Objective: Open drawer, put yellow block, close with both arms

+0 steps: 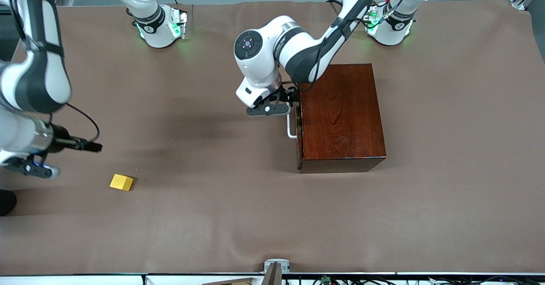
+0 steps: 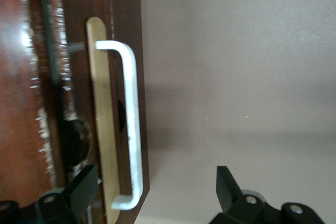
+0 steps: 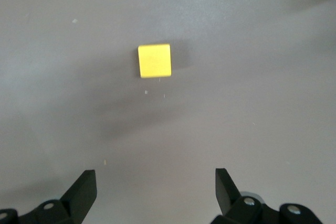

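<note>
The reddish-brown wooden box (image 1: pixel 342 114) stands in the middle of the table, and the drawer's dark front (image 1: pixel 299 136) sits flush with it. The white U-shaped handle (image 1: pixel 291 128) sticks out toward the right arm's end. My left gripper (image 1: pixel 294 97) is open at the handle's end that is farther from the front camera. In the left wrist view the handle (image 2: pixel 131 124) has one end between the open fingers of the left gripper (image 2: pixel 155 187), untouched. The yellow block (image 1: pixel 121 182) lies on the cloth. My right gripper (image 1: pixel 34 168) hangs open and empty beside it. In the right wrist view the block (image 3: pixel 154 60) lies ahead of the right gripper (image 3: pixel 156 184).
A brown cloth (image 1: pixel 238 217) covers the table. Both arm bases (image 1: pixel 159 29) stand along the edge farthest from the front camera. A small metal bracket (image 1: pixel 276 270) sits at the nearest table edge.
</note>
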Motion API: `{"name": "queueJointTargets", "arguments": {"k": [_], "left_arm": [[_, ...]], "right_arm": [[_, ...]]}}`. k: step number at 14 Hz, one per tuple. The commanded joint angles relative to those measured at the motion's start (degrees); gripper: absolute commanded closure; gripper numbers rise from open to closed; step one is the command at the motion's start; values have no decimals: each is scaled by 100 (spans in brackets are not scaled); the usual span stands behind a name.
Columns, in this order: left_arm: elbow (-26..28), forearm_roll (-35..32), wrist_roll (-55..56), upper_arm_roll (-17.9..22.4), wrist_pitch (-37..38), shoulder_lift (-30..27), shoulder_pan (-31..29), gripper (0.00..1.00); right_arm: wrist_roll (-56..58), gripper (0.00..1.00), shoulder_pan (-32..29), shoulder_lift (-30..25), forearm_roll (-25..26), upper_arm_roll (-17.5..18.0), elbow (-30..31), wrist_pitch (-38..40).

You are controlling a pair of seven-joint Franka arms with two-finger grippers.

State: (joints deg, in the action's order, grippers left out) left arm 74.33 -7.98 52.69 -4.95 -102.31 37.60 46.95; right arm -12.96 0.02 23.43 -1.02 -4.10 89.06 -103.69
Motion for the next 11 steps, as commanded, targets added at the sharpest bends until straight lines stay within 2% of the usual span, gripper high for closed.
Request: {"name": "queueJointTargets", "arguments": {"k": [1,8,11], "left_arm": [[-200,-151,-22,99,-44,178,86,0],[-191,-344,-22,100,-52,336,86,0],[-191,-344,-13,100,-122,415,94,0]], "right_arm": [[-366,0,-72,520,6,85,-179,-466],[-172,0,-151,1426,-12,102,-144,-1951],[-163,0,-143,1629,-12,102,-108,-2251]]}}
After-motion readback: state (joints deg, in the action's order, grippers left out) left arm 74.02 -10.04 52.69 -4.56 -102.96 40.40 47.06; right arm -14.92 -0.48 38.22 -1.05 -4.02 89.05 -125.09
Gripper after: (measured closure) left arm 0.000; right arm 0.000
